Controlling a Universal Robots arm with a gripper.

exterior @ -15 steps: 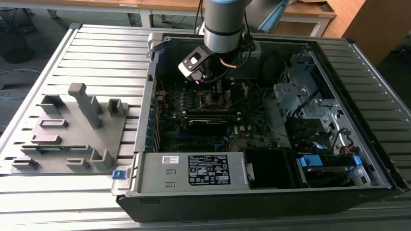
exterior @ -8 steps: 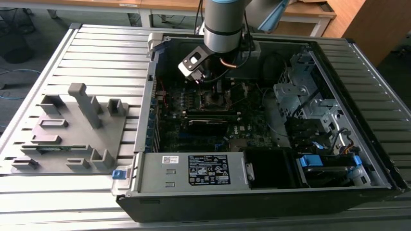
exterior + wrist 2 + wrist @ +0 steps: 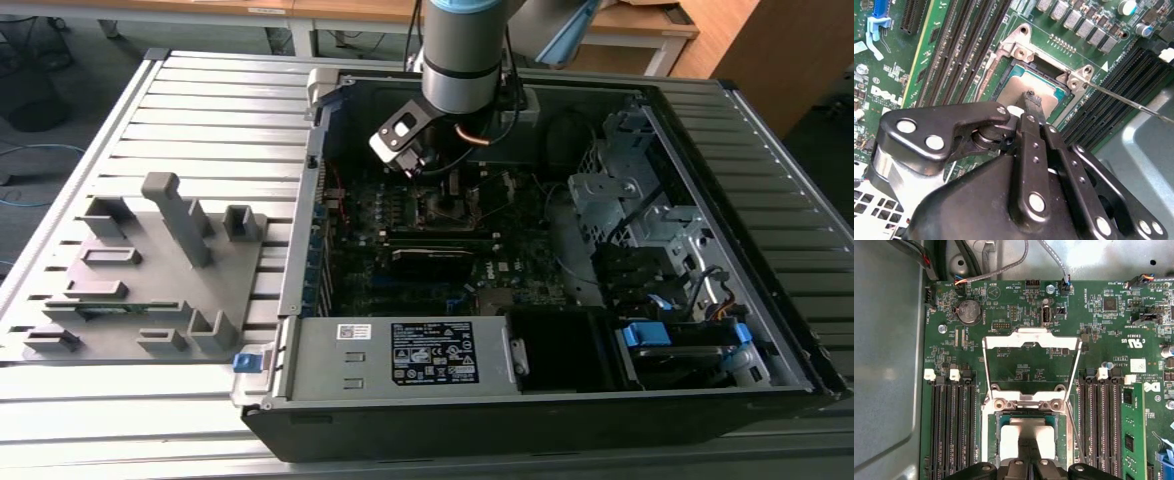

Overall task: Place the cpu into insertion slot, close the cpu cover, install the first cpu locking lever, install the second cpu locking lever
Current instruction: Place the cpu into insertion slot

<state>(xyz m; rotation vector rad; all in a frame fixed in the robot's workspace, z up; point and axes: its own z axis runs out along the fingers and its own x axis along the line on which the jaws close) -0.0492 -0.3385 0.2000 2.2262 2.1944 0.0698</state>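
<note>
The cpu [image 3: 1026,432], a flat square chip with a dull grey top, lies in the insertion slot [image 3: 991,440], a silver-rimmed socket on the green motherboard. In the second wrist view the cpu [image 3: 1016,87] sits inside the slot's rim [image 3: 1019,50]. The cpu cover [image 3: 1029,335], a thin silver frame, stands swung up on its hinge beyond the slot. My gripper [image 3: 1031,98] is shut, its narrow black tips right over the chip's top; touching or not, I cannot tell. Both the first wrist view, gripper [image 3: 1027,447], and the exterior view, gripper [image 3: 438,180], show it above the socket. A thin wire locking lever [image 3: 1126,102] sticks out beside the slot.
Black memory slots [image 3: 951,430] flank the socket on both sides. A green card [image 3: 1131,430] stands beside one bank. In the exterior view the open case holds a power supply box [image 3: 427,355] at the front and a drive cage [image 3: 627,200] at the right. A grey fixture plate [image 3: 134,270] lies left.
</note>
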